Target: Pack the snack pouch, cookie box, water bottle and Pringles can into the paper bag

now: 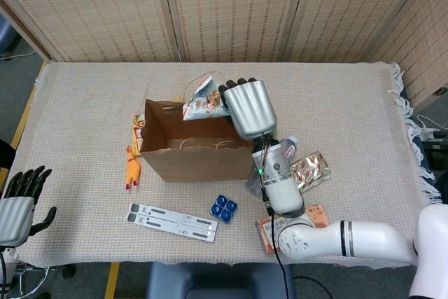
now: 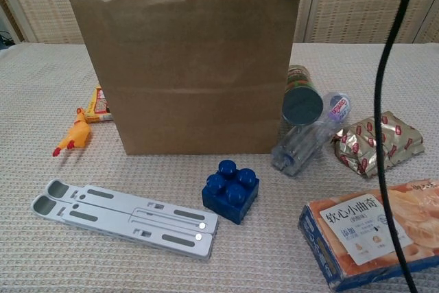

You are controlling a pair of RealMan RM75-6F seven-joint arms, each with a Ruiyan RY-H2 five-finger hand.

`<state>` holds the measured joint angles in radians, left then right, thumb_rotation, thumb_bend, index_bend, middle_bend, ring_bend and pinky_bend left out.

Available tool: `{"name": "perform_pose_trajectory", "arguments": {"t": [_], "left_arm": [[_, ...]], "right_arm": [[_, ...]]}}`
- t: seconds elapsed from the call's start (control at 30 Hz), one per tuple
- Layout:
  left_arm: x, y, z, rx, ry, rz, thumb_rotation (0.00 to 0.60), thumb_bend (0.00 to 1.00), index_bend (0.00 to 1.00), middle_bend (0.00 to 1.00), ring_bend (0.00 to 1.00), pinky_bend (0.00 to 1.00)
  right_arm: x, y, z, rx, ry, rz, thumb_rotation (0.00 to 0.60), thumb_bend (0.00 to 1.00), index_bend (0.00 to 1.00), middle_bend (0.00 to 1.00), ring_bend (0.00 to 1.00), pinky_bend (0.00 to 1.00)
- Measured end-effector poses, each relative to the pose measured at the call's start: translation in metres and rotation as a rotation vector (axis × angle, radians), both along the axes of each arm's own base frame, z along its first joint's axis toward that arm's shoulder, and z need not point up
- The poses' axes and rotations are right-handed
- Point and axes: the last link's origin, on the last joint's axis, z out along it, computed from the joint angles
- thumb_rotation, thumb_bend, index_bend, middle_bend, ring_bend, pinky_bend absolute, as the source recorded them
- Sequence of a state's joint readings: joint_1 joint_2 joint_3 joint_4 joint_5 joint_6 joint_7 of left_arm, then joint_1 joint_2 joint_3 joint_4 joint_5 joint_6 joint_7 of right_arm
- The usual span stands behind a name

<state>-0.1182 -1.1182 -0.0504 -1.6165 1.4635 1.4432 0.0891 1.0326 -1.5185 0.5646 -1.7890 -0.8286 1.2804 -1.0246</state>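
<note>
The open brown paper bag [image 1: 199,146] stands mid-table, also filling the chest view [image 2: 192,66]. My right hand [image 1: 248,108] hovers above the bag's back right corner and grips the snack pouch [image 1: 204,101] over the opening. To the right of the bag lie the green Pringles can [image 2: 302,97] and the clear water bottle [image 2: 305,143]; my forearm hides most of both in the head view. The orange cookie box [image 2: 374,232] lies flat at the front right. My left hand [image 1: 19,199] hangs open, off the table's front left edge.
A foil snack pack [image 1: 309,171] lies right of the bottle. A blue brick [image 1: 224,207] and a grey folding stand [image 1: 173,222] lie in front of the bag. A yellow rubber chicken [image 1: 131,167] and a small box [image 1: 137,133] lie on its left. A black cable [image 2: 387,114] crosses the chest view.
</note>
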Motion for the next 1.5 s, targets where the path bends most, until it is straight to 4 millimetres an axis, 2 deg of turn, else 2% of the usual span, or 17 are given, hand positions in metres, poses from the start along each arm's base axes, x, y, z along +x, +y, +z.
{"name": "perform_pose_trajectory", "arguments": {"t": [0.13,0.2,0.23,0.3,0.37,0.4,0.5,0.63,0.77,0.87,0.97,1.07,1.1,1.17,1.3,1.5], "left_arm": [[0.000,0.000,0.000,-0.001,-0.002,-0.002,0.600,0.38,0.05,0.00,0.00,0.00],[0.000,0.000,0.000,-0.002,-0.003,-0.002,0.600,0.38,0.05,0.00,0.00,0.00],[0.000,0.000,0.000,-0.002,-0.003,-0.002,0.600,0.38,0.05,0.00,0.00,0.00],[0.000,0.000,0.001,-0.002,-0.002,-0.002,0.600,0.38,0.05,0.00,0.00,0.00],[0.000,0.000,0.000,-0.002,-0.002,-0.003,0.600,0.38,0.05,0.00,0.00,0.00],[0.000,0.000,0.000,-0.002,-0.002,-0.003,0.600,0.38,0.05,0.00,0.00,0.00],[0.000,0.000,0.000,-0.001,0.000,-0.003,0.600,0.38,0.05,0.00,0.00,0.00],[0.000,0.000,0.000,-0.001,0.002,-0.003,0.600,0.38,0.05,0.00,0.00,0.00],[0.000,0.000,0.000,0.000,0.004,-0.002,0.600,0.38,0.05,0.00,0.00,0.00],[0.000,-0.001,0.000,0.001,0.007,-0.002,0.600,0.38,0.05,0.00,0.00,0.00],[0.000,-0.001,-0.001,0.003,0.010,-0.002,0.600,0.38,0.05,0.00,0.00,0.00],[0.001,-0.001,-0.001,0.006,0.012,-0.002,0.600,0.38,0.05,0.00,0.00,0.00],[0.001,-0.001,-0.001,0.006,0.013,-0.001,0.600,0.38,0.05,0.00,0.00,0.00],[0.001,-0.001,-0.001,0.008,0.015,-0.001,0.600,0.38,0.05,0.00,0.00,0.00],[0.001,-0.001,-0.002,0.011,0.018,0.000,0.600,0.38,0.05,0.00,0.00,0.00],[0.002,-0.001,-0.002,0.014,0.020,0.001,0.600,0.38,0.05,0.00,0.00,0.00]], "right_arm": [[0.001,-0.007,-0.039,0.049,0.044,-0.021,0.600,0.40,0.61,0.59,0.53,0.64],[0.001,-0.005,-0.061,0.091,0.084,-0.018,0.600,0.28,0.47,0.52,0.42,0.57],[0.002,-0.004,-0.065,0.101,0.094,-0.016,0.600,0.24,0.40,0.48,0.38,0.54],[0.003,-0.001,-0.073,0.120,0.118,-0.014,0.600,0.14,0.16,0.32,0.23,0.43],[0.003,0.001,-0.073,0.125,0.117,-0.013,0.600,0.09,0.03,0.22,0.14,0.35],[0.004,0.003,-0.071,0.126,0.110,-0.012,0.600,0.08,0.00,0.17,0.10,0.32],[0.005,0.006,-0.061,0.120,0.083,-0.011,0.600,0.06,0.00,0.11,0.05,0.26],[0.003,0.009,-0.041,0.098,0.039,-0.014,0.600,0.06,0.00,0.10,0.05,0.25],[0.000,0.011,-0.030,0.086,0.014,-0.017,0.600,0.06,0.00,0.10,0.05,0.25],[-0.006,0.017,-0.011,0.069,-0.014,-0.015,0.600,0.06,0.00,0.10,0.05,0.25],[-0.029,0.025,0.018,0.042,-0.021,-0.033,0.600,0.06,0.00,0.10,0.05,0.25],[-0.071,0.035,0.045,0.024,0.007,-0.087,0.600,0.06,0.00,0.10,0.05,0.25],[-0.092,0.040,0.053,0.026,0.023,-0.118,0.600,0.06,0.00,0.10,0.05,0.25],[-0.122,0.048,0.062,0.045,0.047,-0.165,0.600,0.06,0.00,0.10,0.05,0.24],[-0.186,0.069,0.057,0.166,0.124,-0.279,0.600,0.02,0.00,0.06,0.01,0.18],[-0.255,0.075,0.034,0.297,0.305,-0.412,0.600,0.01,0.00,0.05,0.00,0.16]]}}
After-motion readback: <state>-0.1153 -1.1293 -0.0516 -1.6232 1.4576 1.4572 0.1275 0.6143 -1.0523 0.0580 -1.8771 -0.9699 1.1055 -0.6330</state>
